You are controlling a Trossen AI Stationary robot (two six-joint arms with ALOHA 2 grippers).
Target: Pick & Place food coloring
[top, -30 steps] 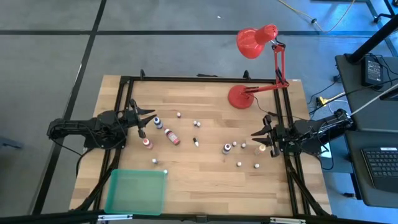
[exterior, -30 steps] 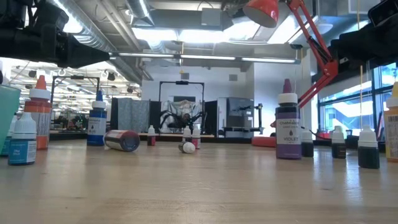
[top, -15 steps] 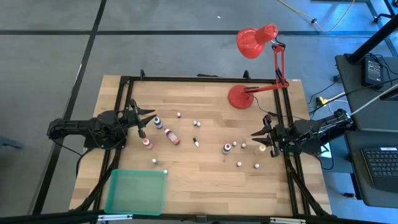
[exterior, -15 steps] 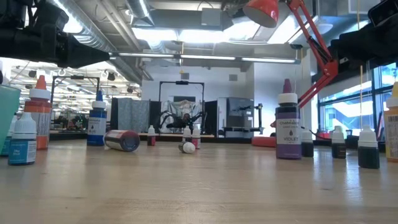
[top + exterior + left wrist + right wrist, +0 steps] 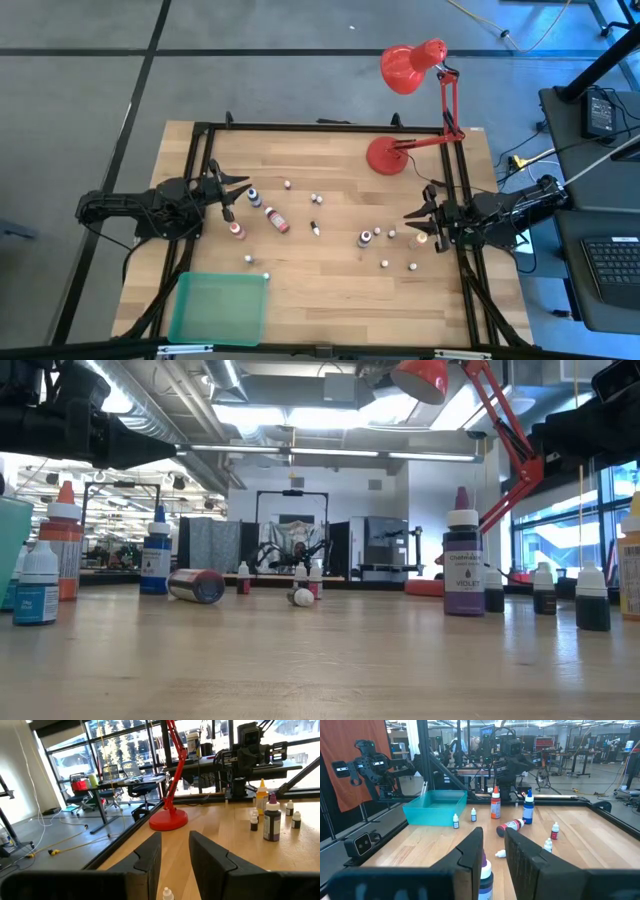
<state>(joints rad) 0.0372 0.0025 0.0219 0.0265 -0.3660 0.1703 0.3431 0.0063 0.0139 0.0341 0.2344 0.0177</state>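
The food coloring bottles stand scattered on the wooden table. A blue one (image 5: 253, 196) and an orange one (image 5: 236, 229) stand upright, and a red one (image 5: 277, 220) lies on its side, all just ahead of my left gripper (image 5: 243, 190). A violet bottle (image 5: 365, 239), a yellow one (image 5: 420, 239) and tiny whitish ones (image 5: 384, 264) stand upright near my right gripper (image 5: 408, 214). Both grippers hover level above the table at its left and right edges. Each has its fingers close together with nothing between them, the left (image 5: 175, 840) and the right (image 5: 494, 832).
A translucent green tray (image 5: 220, 308) lies at the near left corner. A red desk lamp stands on its base (image 5: 385, 155) at the far right, its head beyond the table. A black frame (image 5: 330, 126) runs along the table's edges. More tiny bottles (image 5: 315, 197) dot the middle.
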